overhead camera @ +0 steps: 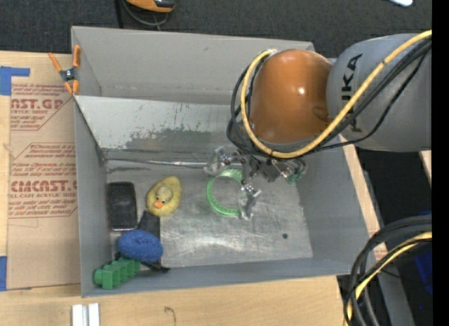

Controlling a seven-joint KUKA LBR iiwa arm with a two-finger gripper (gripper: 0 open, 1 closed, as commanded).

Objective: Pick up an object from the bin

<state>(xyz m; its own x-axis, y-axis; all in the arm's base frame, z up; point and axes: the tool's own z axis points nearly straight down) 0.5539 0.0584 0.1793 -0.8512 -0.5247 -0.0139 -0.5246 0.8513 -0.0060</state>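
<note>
Inside the bin (90, 177), the duck (164, 196), a yellow rubber one, sits on the floor near the left wall, and everything else can be placed from it. Just left of the duck lies a black block (121, 204), close to touching it. Below the duck and slightly left is a blue fuzzy ball (139, 246), resting on a dark flat piece (150, 223) that reaches up toward the duck. Further below the duck, in the bin's near left corner, a green toy brick (116, 273) lies against the blue ball. Right of the duck, apart from it on the bare floor, is a thin green ring (213, 200), lying roughly flat. The gripper (244, 195) hangs low at the ring's right edge, its metal tip at or touching the ring. Whether it is open or closed, or has hold of the ring, cannot be told. Above and right of the duck, the arm's orange cover (287, 100) looms over the ring's far side.
</note>
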